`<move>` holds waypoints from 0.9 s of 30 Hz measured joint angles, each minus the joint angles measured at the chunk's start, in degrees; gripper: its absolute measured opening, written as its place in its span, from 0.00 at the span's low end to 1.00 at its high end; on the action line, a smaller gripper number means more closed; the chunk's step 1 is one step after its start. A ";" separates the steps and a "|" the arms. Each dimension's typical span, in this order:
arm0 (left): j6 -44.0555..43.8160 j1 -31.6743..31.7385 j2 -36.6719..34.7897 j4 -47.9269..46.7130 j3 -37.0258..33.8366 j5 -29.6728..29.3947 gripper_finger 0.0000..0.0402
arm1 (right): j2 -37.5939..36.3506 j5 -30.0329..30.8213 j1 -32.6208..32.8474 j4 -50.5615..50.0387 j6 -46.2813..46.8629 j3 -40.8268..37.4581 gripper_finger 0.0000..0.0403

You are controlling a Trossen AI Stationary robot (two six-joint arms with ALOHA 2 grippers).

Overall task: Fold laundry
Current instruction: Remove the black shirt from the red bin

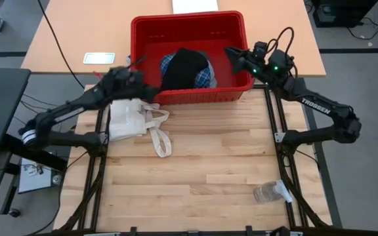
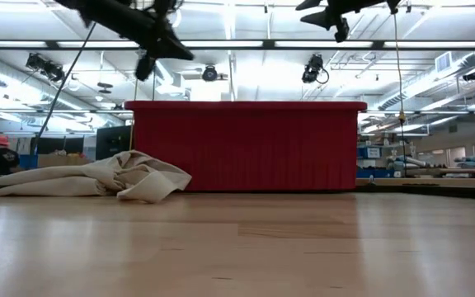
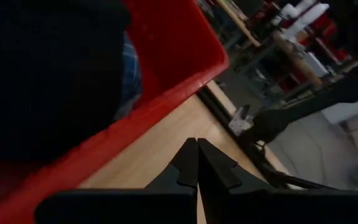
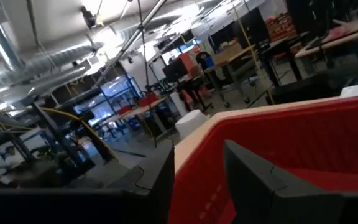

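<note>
Red bin [image 1: 238, 92] [image 1: 143, 62]; inside, black garment [image 1: 182, 69] over blue-and-white plaid shirt [image 1: 205, 74]. Cream tote bag [image 1: 133, 121] just below dark left hand. Pale wood tabletop [image 1: 195, 170]. Dark right hand [image 1: 231, 54].

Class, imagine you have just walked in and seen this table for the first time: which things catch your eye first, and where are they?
The bright red bin at the table's far edge stands out first, with a black garment lying over a blue-and-white plaid shirt inside it. The left gripper, shut, sits by the bin's near left corner, while the right gripper reaches over its right rim. A cream tote bag lies crumpled on the wood just in front of the bin.
</note>
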 joint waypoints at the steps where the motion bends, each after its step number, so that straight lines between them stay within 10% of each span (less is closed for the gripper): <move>1: 0.07 0.97 1.98 0.95 1.28 1.29 0.02 | -0.15 -0.43 0.06 -0.39 -0.01 0.04 0.36; 15: 3.31 6.52 27.45 2.05 23.02 3.57 0.05 | -0.92 -4.64 2.21 -6.28 -7.12 0.06 0.36; 27: 20.63 8.88 39.84 -12.71 40.97 2.67 0.54 | -0.85 -0.33 1.97 -10.39 -7.22 0.04 0.36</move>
